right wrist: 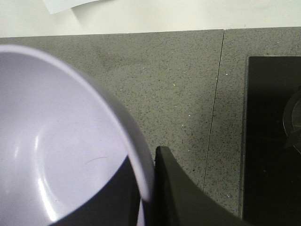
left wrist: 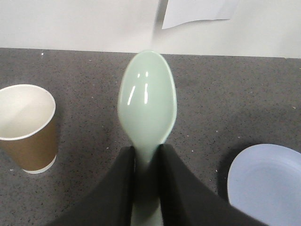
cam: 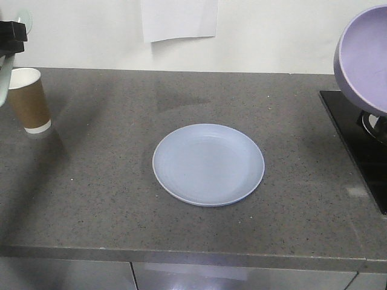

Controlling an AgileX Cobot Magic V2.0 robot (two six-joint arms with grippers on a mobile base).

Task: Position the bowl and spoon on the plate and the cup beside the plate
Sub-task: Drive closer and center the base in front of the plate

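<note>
From my station, the front view showed the pale blue plate lying flat and bare at the middle of the grey speckled countertop. The brown paper cup stood upright at about 10 o'clock from the plate, well apart from it and near the counter's left end. At roughly 2 o'clock from the plate, the lavender bowl hung in the air, tilted so its hollow faced the camera, above the black cooktop that sat at the plate's 3 o'clock. On the right wrist camera I saw the right gripper clenched on the bowl's rim, one dark finger inside the wall and the other outside it. The left wrist camera showed the left gripper pinching the handle of the mint-green spoon just below its head, which pointed to 12 o'clock, clear of the counter. In that view the cup lay at the spoon's 9 o'clock and the plate's edge at 4 o'clock. A white paper sheet hung on the wall at the plate's 12 o'clock.
</note>
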